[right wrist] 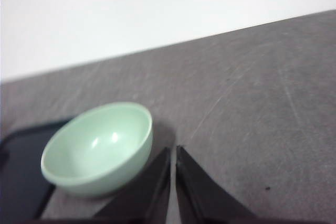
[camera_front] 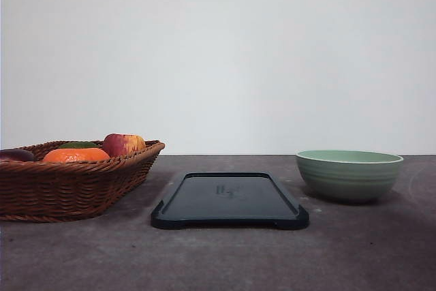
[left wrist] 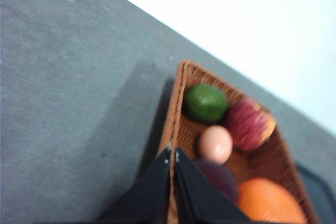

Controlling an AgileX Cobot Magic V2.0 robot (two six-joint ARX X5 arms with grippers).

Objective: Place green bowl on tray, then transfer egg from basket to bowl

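You are looking at a grey tabletop (camera_front: 218, 257) that is carrying three things in a row along its far edge. The basket (camera_front: 68, 182) is sitting toward the far left corner, the tray (camera_front: 230, 200) is lying in the middle, and the bowl (camera_front: 349, 174) is standing upright toward the far right, apart from the tray with bare tabletop showing between them. The tray is carrying nothing.

In the front view, an apple (camera_front: 124, 144), a mandarin (camera_front: 75, 155), a green fruit (camera_front: 77, 145) and a dark purple fruit (camera_front: 16, 155) are poking above the basket's rim. In the left wrist view, the egg (left wrist: 215, 144) is lying inside the basket, just beside the apple (left wrist: 250, 124) and near the green fruit (left wrist: 205, 103), with the purple fruit (left wrist: 220, 179) and the mandarin (left wrist: 270, 203) close by. That picture is blurring somewhat, so you cannot tell whether the egg is touching its neighbours.

Your left gripper (left wrist: 173, 156) is hanging over the basket's rim (left wrist: 176, 108) with its fingers (left wrist: 152, 192) pressed together, tips meeting and pinching nothing. Your right gripper (right wrist: 173, 153) is hovering over bare tabletop just beside the bowl (right wrist: 98, 148), its fingers (right wrist: 202, 192) also pressed together and holding nothing. In the right wrist view, the bowl is sitting on the tabletop next to the tray's edge (right wrist: 21, 182), its inside showing pale and bare.
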